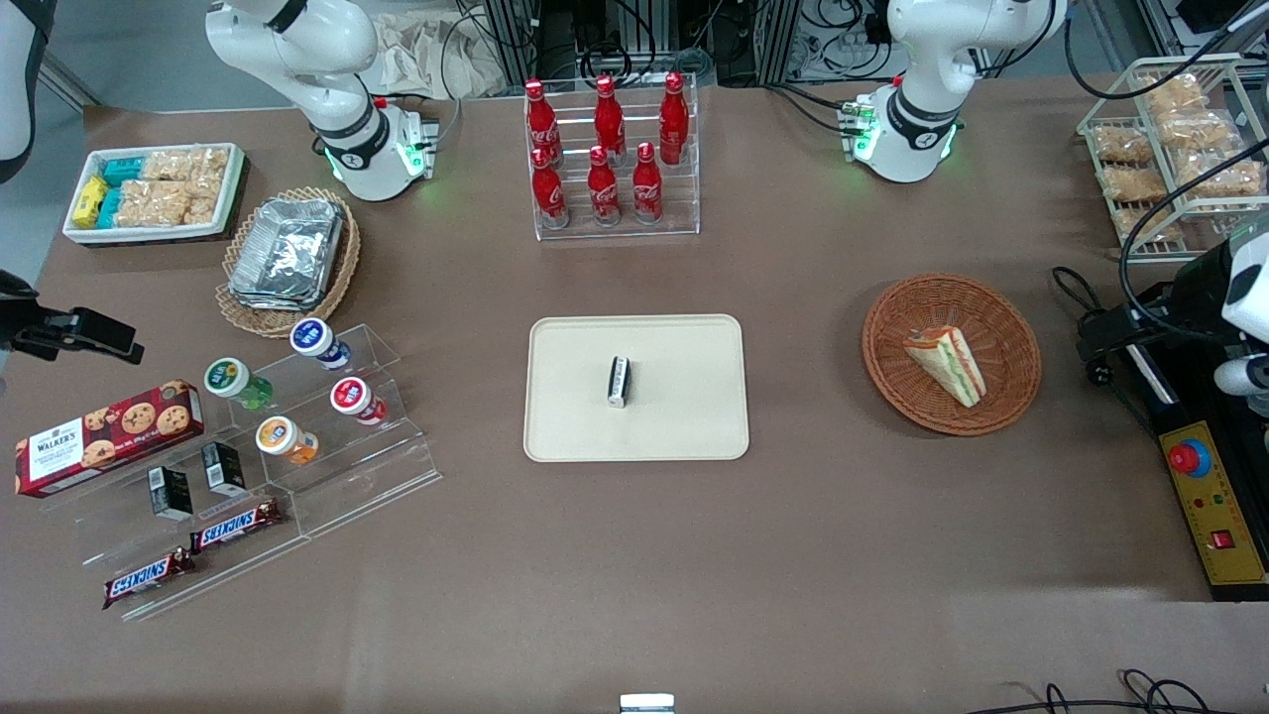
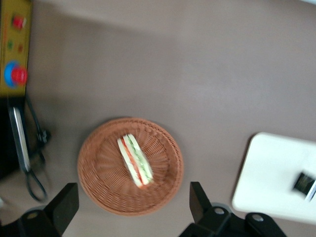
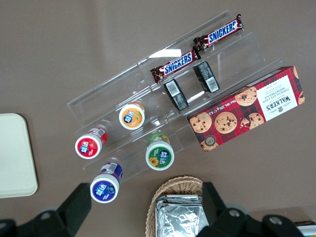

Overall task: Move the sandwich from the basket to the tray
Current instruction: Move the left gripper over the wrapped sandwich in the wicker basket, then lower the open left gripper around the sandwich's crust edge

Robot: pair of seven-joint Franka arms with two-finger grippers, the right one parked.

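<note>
The sandwich [image 1: 947, 365], a triangular wedge of pale bread with green and red-orange filling striped along its cut edge, lies inside the round, shallow, reddish-brown woven wicker basket [image 1: 1011, 392]. The basket sits on the matte brown table [image 1: 793, 555] toward the working arm's end, well apart from the flat cream-beige plastic tray [image 1: 694, 416] with rounded corners and a low rim. On the tray rests a small dark packet [image 1: 619, 382] with a pale edge.

In the left wrist view the tool [image 2: 134, 207] hangs above the table with its two black fingers [image 2: 198, 200] spread wide, holding nothing; the basket [image 2: 101, 168] and the sandwich [image 2: 135, 160] lie below it, and a corner of the tray [image 2: 266, 182] shows beside them. A yellow control box [image 1: 1214, 506] with a red button stands at the table's edge near the basket.
</note>
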